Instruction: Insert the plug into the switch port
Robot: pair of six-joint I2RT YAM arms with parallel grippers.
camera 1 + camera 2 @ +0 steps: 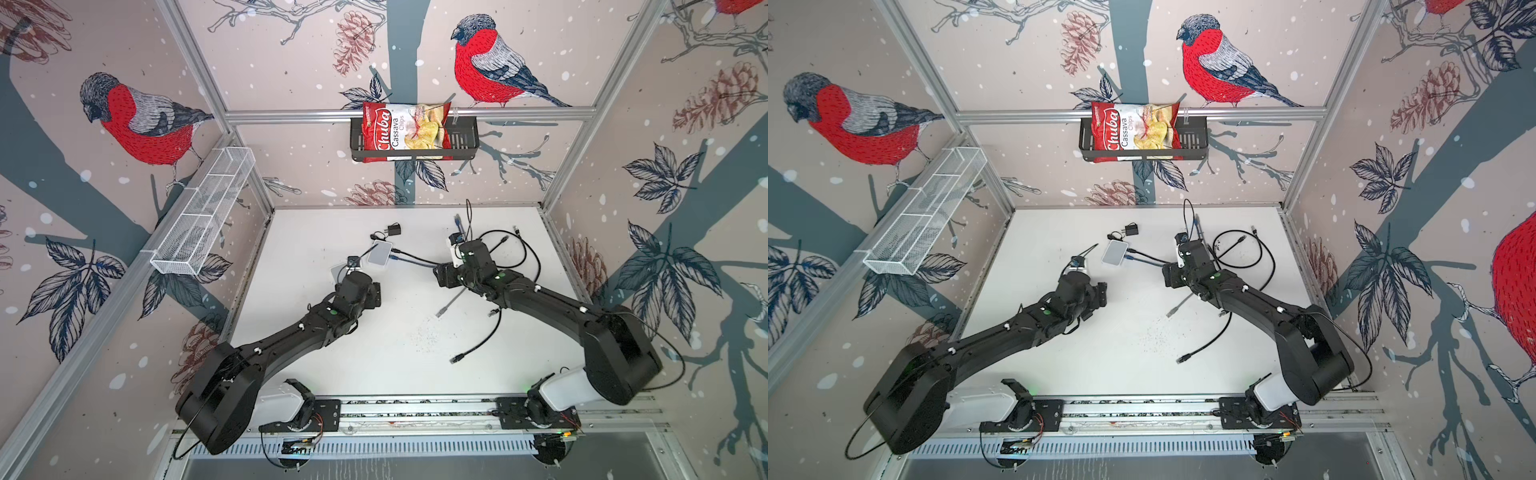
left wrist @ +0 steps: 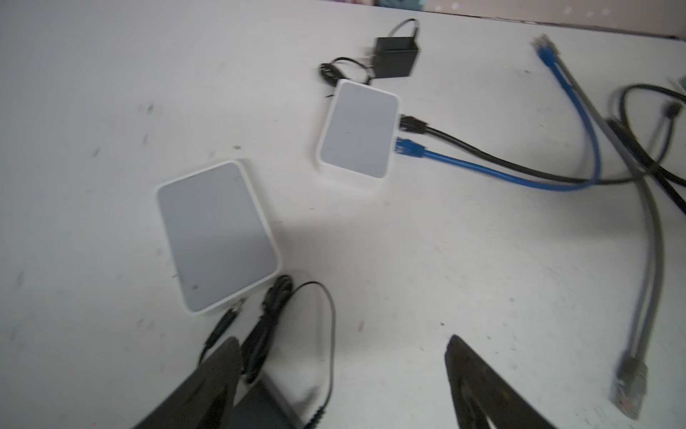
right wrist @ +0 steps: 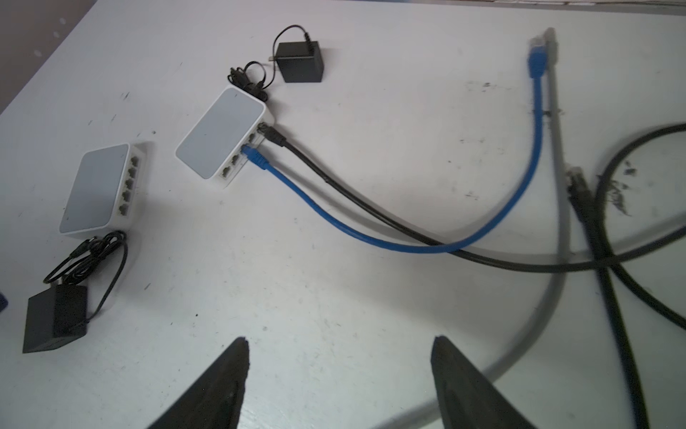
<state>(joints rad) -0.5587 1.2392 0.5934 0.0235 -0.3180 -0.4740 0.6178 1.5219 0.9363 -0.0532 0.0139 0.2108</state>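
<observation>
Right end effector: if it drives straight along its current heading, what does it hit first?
Likely bare table. The right end effector is open and empty, with white surface and part of the grey cable directly between its fingers. Farther along that line lie the blue cable and black cable, plugged into the far switch. Depth is unclear.

In both top views the nearer switch [image 1: 338, 272] is mostly hidden under the left arm's wrist [image 1: 356, 291]. In the left wrist view a black adapter [image 2: 260, 408] is cut off by the frame edge and blurred. The grey cable [image 3: 549, 297] runs out of the right wrist view, its far plug [image 3: 548, 35] blurred
</observation>
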